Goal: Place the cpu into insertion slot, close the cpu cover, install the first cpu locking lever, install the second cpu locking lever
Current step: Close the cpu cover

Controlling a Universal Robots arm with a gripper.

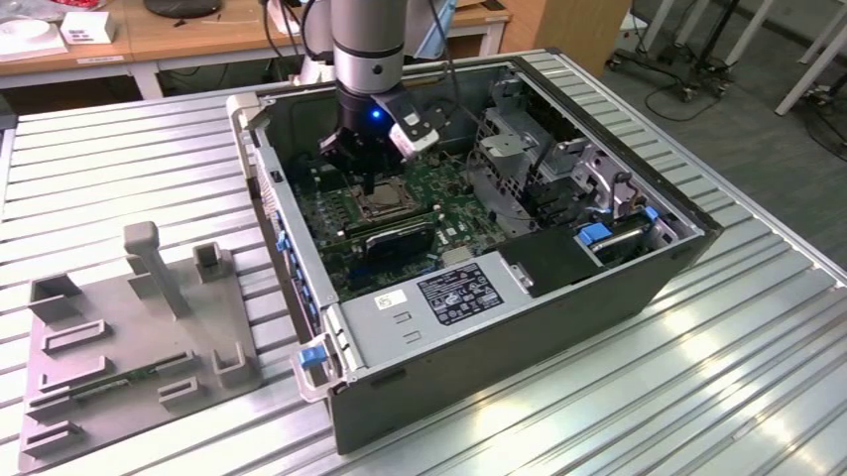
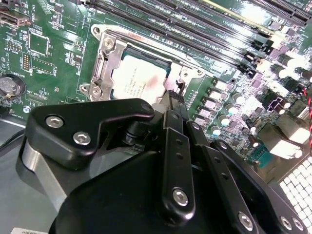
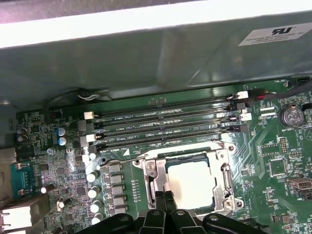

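Note:
The cpu (image 2: 139, 80) (image 3: 191, 181) lies flat in the insertion slot (image 1: 384, 200) on the green board, its silvery top showing. The cpu cover (image 2: 104, 62) (image 3: 155, 171) is folded down around it as a metal frame. A thin metal lever (image 2: 161, 46) runs along the slot's side next to the long memory slots. My gripper (image 1: 363, 177) (image 2: 174, 97) (image 3: 164, 199) reaches down into the computer case, its black fingers pressed together and shut at the slot's edge, with nothing seen between them.
The open computer case (image 1: 622, 288) lies on a slatted metal table (image 1: 133, 149). Long black memory slots (image 3: 165, 127) run beside the socket. Drive cages and cables (image 1: 556, 178) fill the case's side toward the exterior view's right. A grey fixture plate (image 1: 133, 337) lies on the table at the exterior view's left.

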